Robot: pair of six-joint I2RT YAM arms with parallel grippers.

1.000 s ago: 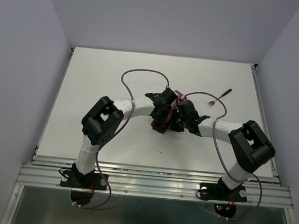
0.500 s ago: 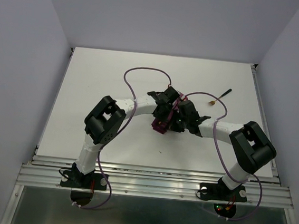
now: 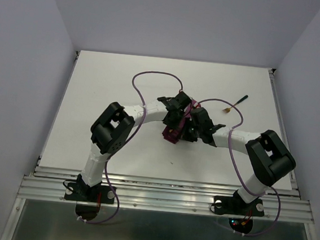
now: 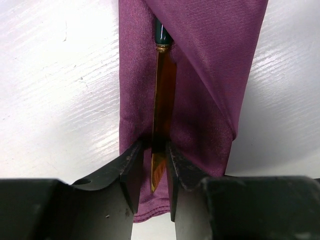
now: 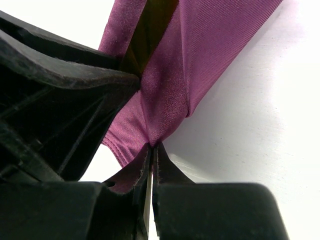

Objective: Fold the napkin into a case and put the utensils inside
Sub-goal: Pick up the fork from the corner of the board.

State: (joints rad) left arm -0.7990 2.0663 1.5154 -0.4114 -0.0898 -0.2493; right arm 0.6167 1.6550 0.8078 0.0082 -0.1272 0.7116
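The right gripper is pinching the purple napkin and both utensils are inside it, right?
No. The right gripper pinches the napkin, but only the knife is tucked in it; the other utensil lies out on the table, far right, as the top view shows.

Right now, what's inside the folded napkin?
The knife: its gold blade and the start of its dark handle show inside the napkin, tip between the fingers of the left gripper. Cloth covers the rest of the handle.
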